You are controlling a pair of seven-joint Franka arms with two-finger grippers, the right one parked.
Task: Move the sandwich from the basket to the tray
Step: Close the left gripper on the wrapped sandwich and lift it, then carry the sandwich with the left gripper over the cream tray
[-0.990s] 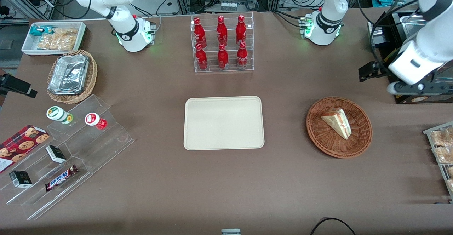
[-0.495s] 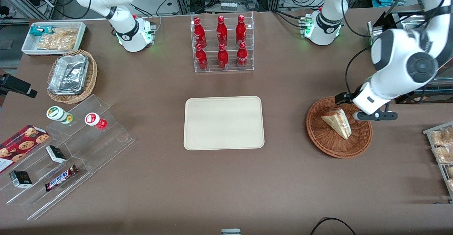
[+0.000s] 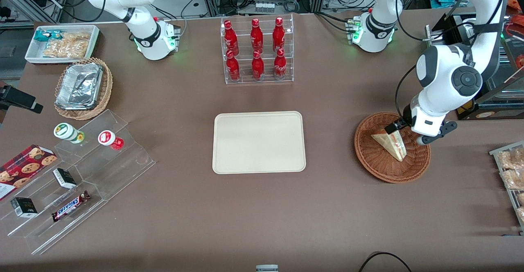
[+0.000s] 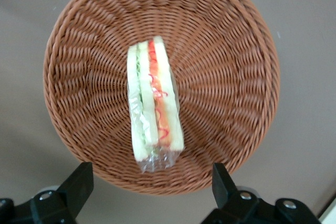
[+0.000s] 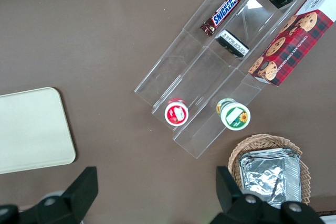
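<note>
Tray [image 3: 258,142]: cream, bare, well apart from the jaws, toward the parked arm's end of the table. Basket [image 3: 392,147]: reddish-brown wicker, directly beneath the jaws. Gripper [image 4: 152,192]: now above the basket's rim, having come straight down over the last second; fingers [image 4: 79,184] spread wide, gripping nothing. Sandwich [image 4: 154,103]: unmoved, lying in the basket, cut edge up, between and below the jaws, untouched. Candy bar [image 5: 223,10]: wrapper reads "SNICKERS".

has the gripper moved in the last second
Yes. The gripper has come straight down to hover, open, above the basket, right over the sandwich.
</note>
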